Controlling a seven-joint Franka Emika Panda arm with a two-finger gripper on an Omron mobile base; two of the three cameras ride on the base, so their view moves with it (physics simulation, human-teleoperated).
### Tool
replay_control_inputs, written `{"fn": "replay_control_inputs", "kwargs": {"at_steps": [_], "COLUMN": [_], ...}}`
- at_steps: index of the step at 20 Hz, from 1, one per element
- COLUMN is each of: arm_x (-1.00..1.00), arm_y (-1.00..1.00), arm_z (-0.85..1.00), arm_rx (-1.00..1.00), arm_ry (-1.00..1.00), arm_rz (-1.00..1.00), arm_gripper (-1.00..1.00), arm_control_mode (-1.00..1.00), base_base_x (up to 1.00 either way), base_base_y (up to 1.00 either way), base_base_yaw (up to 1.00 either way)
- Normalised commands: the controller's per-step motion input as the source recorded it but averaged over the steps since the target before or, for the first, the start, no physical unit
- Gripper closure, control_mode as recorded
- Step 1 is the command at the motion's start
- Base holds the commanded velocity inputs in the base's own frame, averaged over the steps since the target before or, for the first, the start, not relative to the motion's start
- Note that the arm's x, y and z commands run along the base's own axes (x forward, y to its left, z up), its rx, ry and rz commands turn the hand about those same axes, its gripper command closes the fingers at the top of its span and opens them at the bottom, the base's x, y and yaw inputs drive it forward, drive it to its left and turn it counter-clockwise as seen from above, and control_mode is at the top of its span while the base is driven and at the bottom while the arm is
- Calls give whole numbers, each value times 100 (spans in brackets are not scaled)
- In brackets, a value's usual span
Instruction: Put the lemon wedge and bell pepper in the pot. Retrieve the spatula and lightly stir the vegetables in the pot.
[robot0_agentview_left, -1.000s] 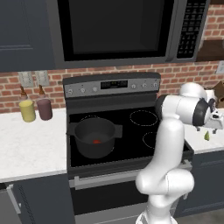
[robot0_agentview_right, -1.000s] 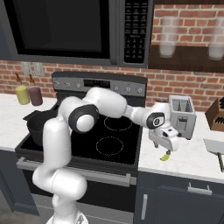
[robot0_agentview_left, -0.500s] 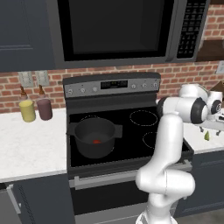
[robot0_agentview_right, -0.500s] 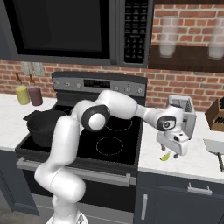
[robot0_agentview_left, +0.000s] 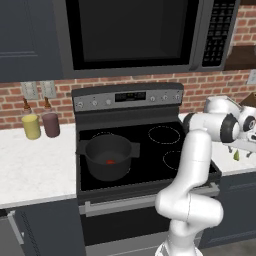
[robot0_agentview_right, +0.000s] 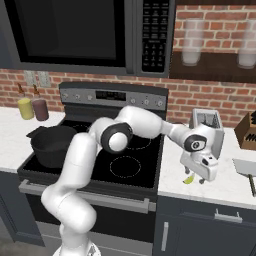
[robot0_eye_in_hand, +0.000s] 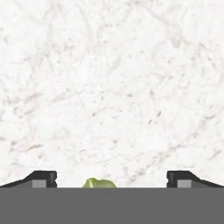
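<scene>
The lemon wedge (robot0_agentview_right: 188, 179) lies on the white counter right of the stove, small and yellow-green. My gripper (robot0_agentview_right: 194, 177) hangs just above it, open. In the hand view the lemon wedge (robot0_eye_in_hand: 99, 183) peeks up between the two wide-apart fingertips (robot0_eye_in_hand: 42, 178), slightly left of centre. From the left base view the gripper (robot0_agentview_left: 240, 153) is at the right edge with the lemon wedge (robot0_agentview_left: 236, 156) under it. The dark grey pot (robot0_agentview_left: 109, 155) stands on the front left burner, and the red bell pepper (robot0_agentview_left: 110, 162) lies inside it. The spatula's grey blade (robot0_agentview_right: 245, 167) rests at the counter's far right.
A toaster (robot0_agentview_right: 207, 123) stands behind the gripper against the brick wall, and a knife block (robot0_agentview_right: 247, 131) is further right. A yellow jar (robot0_agentview_left: 31, 126) and a maroon jar (robot0_agentview_left: 50, 124) sit on the left counter. The microwave hangs above the stove.
The arm has swung right and the gripper has come down over the lemon wedge. The wedge and the pot have stayed in place.
</scene>
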Motion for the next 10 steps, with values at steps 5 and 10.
{"fn": "replay_control_inputs", "kwargs": {"at_steps": [5, 10], "arm_x": [0, -9], "arm_y": [8, 38], "arm_z": [-12, -2], "arm_rx": [6, 0], "arm_ry": [0, 0], "arm_rz": [0, 0], "arm_gripper": [-100, -100], "arm_control_mode": [-100, -100], "base_base_x": [0, 0], "base_base_y": [0, 0], "base_base_yaw": [0, 0]}}
